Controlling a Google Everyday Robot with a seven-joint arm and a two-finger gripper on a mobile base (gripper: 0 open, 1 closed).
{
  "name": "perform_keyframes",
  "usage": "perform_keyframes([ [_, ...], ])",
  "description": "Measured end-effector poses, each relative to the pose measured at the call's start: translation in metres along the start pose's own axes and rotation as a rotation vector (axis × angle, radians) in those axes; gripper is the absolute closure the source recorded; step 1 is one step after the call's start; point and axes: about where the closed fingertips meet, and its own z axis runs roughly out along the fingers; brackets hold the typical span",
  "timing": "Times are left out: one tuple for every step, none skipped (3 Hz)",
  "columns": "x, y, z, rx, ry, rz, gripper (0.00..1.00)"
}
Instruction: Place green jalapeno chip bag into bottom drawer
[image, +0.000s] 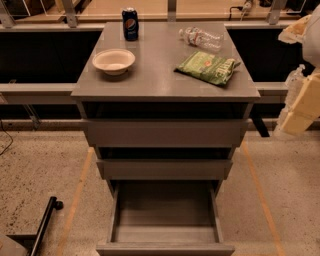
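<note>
The green jalapeno chip bag (206, 67) lies flat on the right side of the grey cabinet top (160, 85), near its front right corner. The bottom drawer (165, 220) is pulled out toward me, and its deep box shows nothing inside. The two grey drawers above it are shut. My gripper (302, 107) shows as pale cream blocks at the right edge of the view, beside and to the right of the cabinet, well above the height of its top. It is apart from the bag and holds nothing that I can see.
A white bowl (114, 61) sits on the left of the top, a blue soda can (130, 23) stands at the back, and a clear water bottle (202, 38) lies at the back right. A black bar on a wheel (45, 220) lies on the speckled floor at lower left.
</note>
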Motion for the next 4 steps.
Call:
perform_keyframes([
  [0.0,0.0,0.0,0.0,0.0,0.0,0.0],
  [-0.017,-0.007,0.007,0.009,-0.013,-0.057,0.0],
  [-0.037,-0.02,0.014,0.021,-0.016,-0.138,0.0],
  [-0.047,-0.053,0.024,0.053,0.014,-0.181,0.0],
])
